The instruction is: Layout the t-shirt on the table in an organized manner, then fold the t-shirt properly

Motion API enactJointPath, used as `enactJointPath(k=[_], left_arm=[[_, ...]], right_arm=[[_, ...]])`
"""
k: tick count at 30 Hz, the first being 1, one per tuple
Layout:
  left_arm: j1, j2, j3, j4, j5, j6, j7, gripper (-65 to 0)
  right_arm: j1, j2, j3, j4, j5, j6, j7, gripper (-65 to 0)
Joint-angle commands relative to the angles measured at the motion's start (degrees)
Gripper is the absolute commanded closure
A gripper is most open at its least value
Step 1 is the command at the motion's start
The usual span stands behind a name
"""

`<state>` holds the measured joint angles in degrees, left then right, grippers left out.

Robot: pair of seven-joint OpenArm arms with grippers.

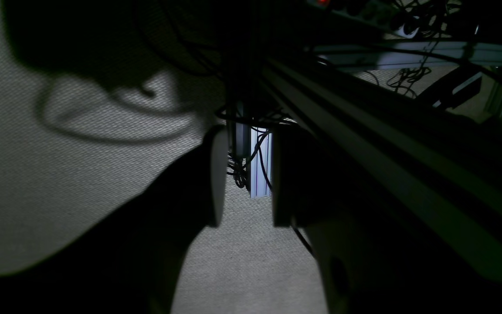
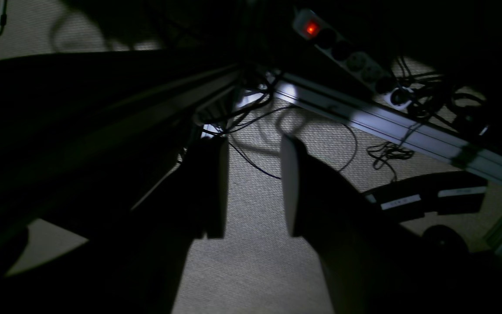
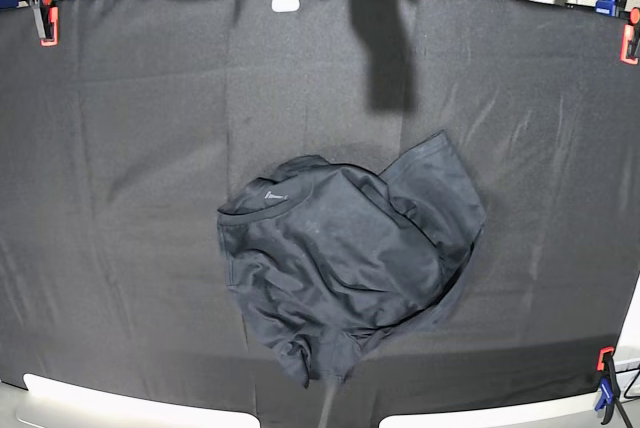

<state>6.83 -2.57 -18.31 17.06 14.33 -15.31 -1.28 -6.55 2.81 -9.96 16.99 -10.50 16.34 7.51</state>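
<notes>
Shirt (image 3: 350,268) lies crumpled mid-bench (image 3: 130,248), a little toward the near edge; collar and pale label face left-far, one sleeve flares right-far. No clear long axis yet.

Only parts of both arms show at the top edge of the base view, so which is nearer — cannot tell.

Both wrist views look down past the bench at floor and cables, probably parked low. Left jaws (image 1: 244,176) parted, empty. Right jaws (image 2: 254,187) parted, empty.

no legible text, white stickers (image 2: 425,197) on dark housing too blurred
</notes>
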Motion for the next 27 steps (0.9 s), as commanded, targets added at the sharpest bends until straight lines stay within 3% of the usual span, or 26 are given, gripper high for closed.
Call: enactJointPath(k=[1, 5, 14, 19, 24, 27], left_arm=[[0.17, -0.02, 0.09, 0.35, -1.2, -0.5, -0.39, -15.0], [0.31, -0.02, 0.09, 0.35, -4.42, -0.52, -0.42, -15.0], [0.59, -0.02, 0.09, 0.94, -4.37, -0.52, -0.28, -15.0], [4.04, -0.02, 0.09, 6.73, -4.37, -0.52, -0.15, -15.0], [10.1, -0.04, 0.09, 15.58, -4.42, -0.52, 0.5, -15.0], [13.66, -0.07, 0.09, 21.18, -6.38, -0.52, 4.39, -15.0]], right_arm=[[-0.13, -0.15, 0.13, 0.42, 0.2, 0.79, 0.61, -20.2], [-0.13, -0.42, 0.13, 0.42, 0.2, 0.79, 0.61, -20.2], [-0.13, -0.39, 0.13, 0.42, 0.2, 0.79, 0.63, -20.2], [-1.27, -0.09, 0.13, 1.33, 0.2, 0.76, 0.66, -20.2], [-8.31, 1.27, 0.13, 10.99, 0.22, 0.79, 0.33, -20.2], [-14.21, 2.75, 0.13, 19.34, 0.87, 0.83, -0.81, -20.2]])
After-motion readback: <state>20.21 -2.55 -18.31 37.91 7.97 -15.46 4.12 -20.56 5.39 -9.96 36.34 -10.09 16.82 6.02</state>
